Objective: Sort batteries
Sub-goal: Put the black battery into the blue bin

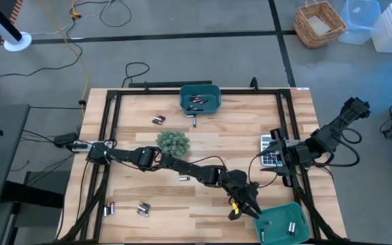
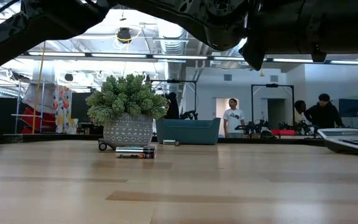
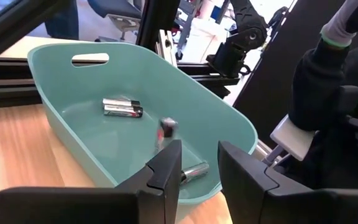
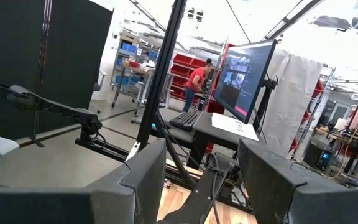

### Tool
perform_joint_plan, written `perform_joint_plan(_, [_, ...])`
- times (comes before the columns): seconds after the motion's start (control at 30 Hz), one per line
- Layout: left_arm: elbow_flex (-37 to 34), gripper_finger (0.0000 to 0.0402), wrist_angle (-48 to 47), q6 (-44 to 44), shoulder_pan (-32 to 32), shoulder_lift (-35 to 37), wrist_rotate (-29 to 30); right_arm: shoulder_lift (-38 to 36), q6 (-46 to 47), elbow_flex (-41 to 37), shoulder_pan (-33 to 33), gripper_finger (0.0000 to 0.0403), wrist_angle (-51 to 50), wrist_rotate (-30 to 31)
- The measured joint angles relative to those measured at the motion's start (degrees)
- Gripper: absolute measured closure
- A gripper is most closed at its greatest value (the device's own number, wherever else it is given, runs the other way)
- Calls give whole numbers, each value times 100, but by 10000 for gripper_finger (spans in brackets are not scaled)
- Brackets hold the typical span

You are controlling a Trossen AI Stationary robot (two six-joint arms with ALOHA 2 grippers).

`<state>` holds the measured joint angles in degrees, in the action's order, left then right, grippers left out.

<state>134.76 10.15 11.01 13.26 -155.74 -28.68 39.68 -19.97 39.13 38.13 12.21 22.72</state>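
The table [image 1: 203, 139] is pale wood with a smooth, matt plank grain. The teal bin [image 3: 61, 93] looks like smooth plastic with a soft sheen. The batteries [image 3: 122, 107] in it have glossy metal cases. The left gripper [image 3: 199, 169] has matt black plastic-looking fingers [image 3: 166, 174]

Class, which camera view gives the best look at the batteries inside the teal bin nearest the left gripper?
The left wrist view: the bin fills it, with batteries plainly visible. The high view shows them as specks; the low and right wrist views miss this bin.
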Motion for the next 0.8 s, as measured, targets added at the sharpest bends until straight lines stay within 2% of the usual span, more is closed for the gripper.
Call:
perform_joint_plan(0.43, [-2,289,-3,-624,-105,110,52,2,69,0,108,188,-198,0])
perform_joint_plan(0.6, [-4,296,-907,-1291,-65,449,479,7,-3,0,275,188,-183,64])
perform_joint_plan(0.8, [-2,324,-1904,-1868,34,806,930,7,-95,0,405,188,-171,341])
